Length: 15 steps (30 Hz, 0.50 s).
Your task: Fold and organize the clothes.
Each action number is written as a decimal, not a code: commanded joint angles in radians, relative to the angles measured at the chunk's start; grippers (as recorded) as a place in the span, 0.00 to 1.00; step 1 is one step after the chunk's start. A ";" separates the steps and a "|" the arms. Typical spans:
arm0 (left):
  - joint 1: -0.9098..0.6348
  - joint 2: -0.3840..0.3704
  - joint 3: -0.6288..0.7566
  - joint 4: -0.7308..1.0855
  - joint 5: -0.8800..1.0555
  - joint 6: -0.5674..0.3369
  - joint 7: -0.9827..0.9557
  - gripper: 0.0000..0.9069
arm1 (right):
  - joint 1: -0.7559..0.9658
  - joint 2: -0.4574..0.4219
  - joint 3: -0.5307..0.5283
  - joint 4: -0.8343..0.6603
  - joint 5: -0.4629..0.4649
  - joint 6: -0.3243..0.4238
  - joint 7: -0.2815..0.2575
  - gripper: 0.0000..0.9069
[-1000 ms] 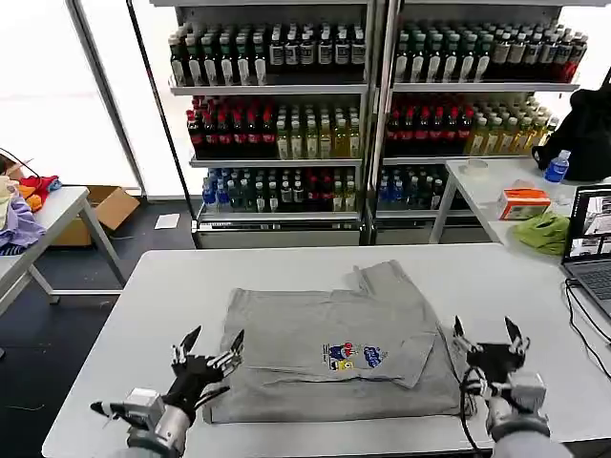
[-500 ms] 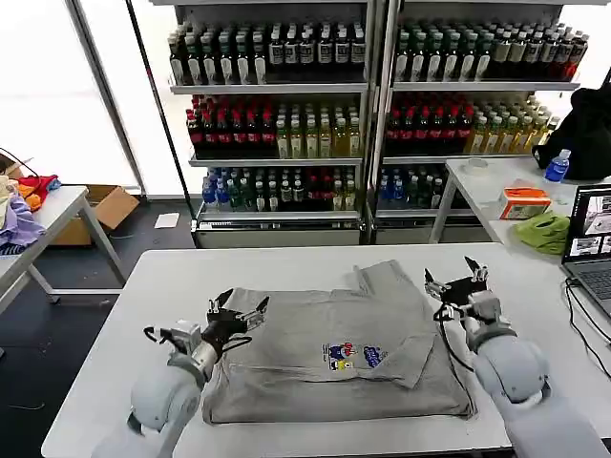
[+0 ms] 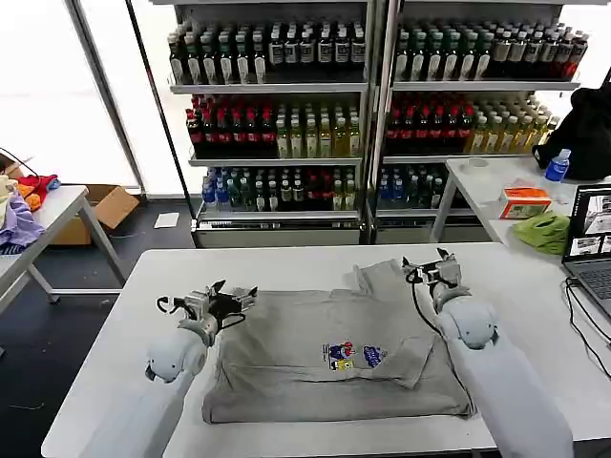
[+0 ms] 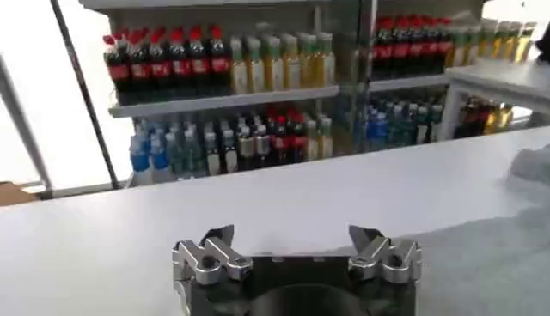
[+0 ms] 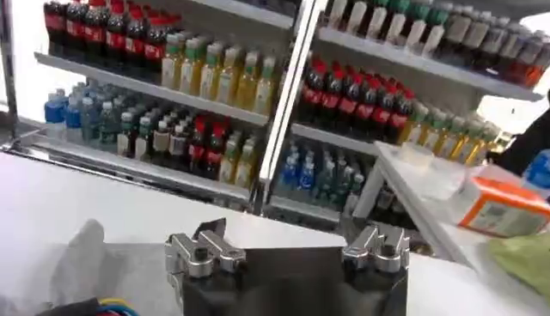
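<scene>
A light grey T-shirt point(image 3: 325, 348) lies partly folded on the white table point(image 3: 286, 267), its small multicoloured chest print point(image 3: 349, 356) facing up and one sleeve point(image 3: 387, 277) reaching toward the far edge. My left gripper point(image 3: 232, 295) hovers open over the shirt's far left corner, empty. In the left wrist view that gripper point(image 4: 296, 245) spreads wide above bare table, grey cloth point(image 4: 498, 249) off to one side. My right gripper point(image 3: 431, 264) is open beside the far sleeve, holding nothing. In the right wrist view it point(image 5: 288, 240) hangs over the table with cloth point(image 5: 86, 258) nearby.
Drink shelves point(image 3: 363, 114) fill the back. A side table point(image 3: 506, 186) at the right carries an orange box point(image 3: 523, 203), a lime-green cloth point(image 3: 542, 232) and a laptop point(image 3: 590, 248). Another table point(image 3: 38, 224) with coloured garments stands at the left, a cardboard box point(image 3: 107, 208) behind it.
Both arms have swung from the table's near edge out toward the shirt's far corners, left to the far left corner, right to the far sleeve. The shirt has not moved.
</scene>
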 commanded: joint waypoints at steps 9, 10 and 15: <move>-0.052 -0.017 0.007 0.095 0.001 0.017 -0.007 1.00 | 0.095 0.112 -0.019 -0.187 -0.013 0.009 -0.009 1.00; -0.054 -0.019 0.006 0.097 0.000 0.017 -0.007 1.00 | 0.094 0.116 -0.017 -0.191 -0.015 0.008 -0.011 1.00; -0.062 -0.021 0.008 0.103 -0.003 0.020 -0.008 1.00 | 0.093 0.132 -0.009 -0.224 -0.019 0.012 -0.012 1.00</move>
